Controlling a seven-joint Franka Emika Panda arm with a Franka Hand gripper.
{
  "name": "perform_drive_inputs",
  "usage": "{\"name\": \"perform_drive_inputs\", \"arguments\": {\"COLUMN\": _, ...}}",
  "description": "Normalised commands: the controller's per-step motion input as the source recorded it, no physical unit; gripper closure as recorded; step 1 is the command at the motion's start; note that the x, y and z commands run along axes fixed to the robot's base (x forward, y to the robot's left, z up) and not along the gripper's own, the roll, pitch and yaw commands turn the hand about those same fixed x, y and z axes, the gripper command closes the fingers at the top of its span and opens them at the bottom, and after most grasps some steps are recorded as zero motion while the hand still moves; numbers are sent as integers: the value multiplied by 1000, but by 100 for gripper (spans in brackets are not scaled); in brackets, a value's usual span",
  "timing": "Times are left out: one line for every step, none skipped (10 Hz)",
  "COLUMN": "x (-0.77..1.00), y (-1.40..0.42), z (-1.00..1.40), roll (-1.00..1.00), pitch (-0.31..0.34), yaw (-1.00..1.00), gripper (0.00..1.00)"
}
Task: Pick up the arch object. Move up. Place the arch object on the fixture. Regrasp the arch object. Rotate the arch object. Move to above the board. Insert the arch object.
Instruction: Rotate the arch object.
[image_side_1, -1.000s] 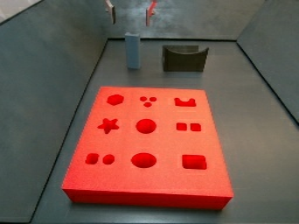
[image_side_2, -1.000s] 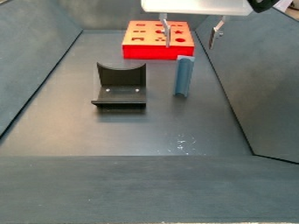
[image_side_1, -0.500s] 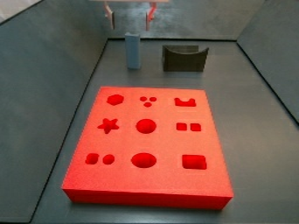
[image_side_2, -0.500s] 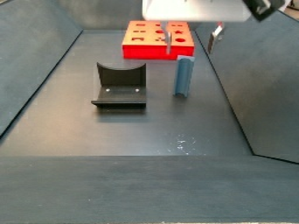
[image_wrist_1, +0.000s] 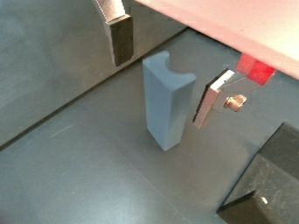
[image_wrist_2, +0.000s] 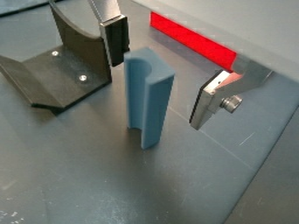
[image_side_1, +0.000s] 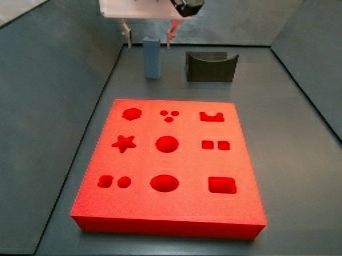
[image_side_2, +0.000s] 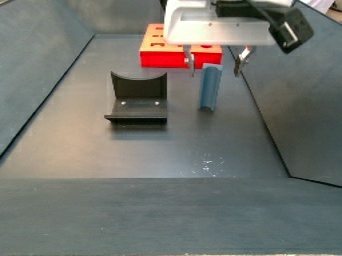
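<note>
Blue-grey arch object (image_wrist_2: 149, 98), one, between open end effector (image_wrist_2: 163, 72) fingers.

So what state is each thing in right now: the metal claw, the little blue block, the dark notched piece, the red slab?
Pincer: open, straddling the block's top, pads not touching it.
Small slate-blue arch block: upright on the floor, not gripped.
Dark notched fixture: empty, beside the block.
Bright red-orange board with cutouts: flat, every recess unfilled.
</note>
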Motion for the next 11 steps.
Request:
{"name": "perform_drive_inputs", "arguments": {"x": 43, "y": 1, "z": -455, "roll": 142, "pitch": -26, "yaw": 20, "gripper": 0}}
{"name": "perform_drive_inputs", "arguments": {"x": 46, "y": 1, "z": -365, "roll": 163, "pitch": -23, "yaw": 18, "gripper": 0}}
{"name": "perform_drive_inputs", "arguments": {"x": 52, "y": -2, "z": -288, "roll": 177, "pitch": -21, "yaw": 21, "gripper": 0}}
{"name": "perform_drive_inputs", "arguments": {"x": 54, "y": -1, "z": -241, "roll": 187, "pitch": -19, "yaw": 22, "gripper": 0}}
{"name": "perform_drive_inputs", "arguments": {"x": 57, "y": 1, "z": -210, "roll": 195, "pitch": -20, "yaw": 22, "gripper": 0}}
{"name": "perform_drive_inputs", "arguments": {"x": 57, "y": -3, "z": -166, "roll": 205, "pitch": -29, "yaw": 22, "gripper": 0}}
{"name": "perform_drive_inputs", "arguments": {"x": 59, "y": -4, "z": -144, "roll": 209, "pitch": -35, "yaw": 23, "gripper": 0}}
{"name": "perform_drive_inputs", "arguments": {"x": 59, "y": -3, "z": -134, "roll": 212, "pitch": -36, "yaw": 23, "gripper": 0}}
{"name": "perform_drive_inputs", "arguments": {"x": 58, "y": -3, "z": -124, "roll": 214, "pitch": -35, "yaw": 24, "gripper": 0}}
{"name": "perform_drive_inputs", "arguments": {"x": 55, "y": -3, "z": -107, "roll": 218, "pitch": -30, "yaw": 24, "gripper": 0}}
{"name": "perform_drive_inputs", "arguments": {"x": 53, "y": -5, "z": -96, "roll": 219, "pitch": -26, "yaw": 25, "gripper": 0}}
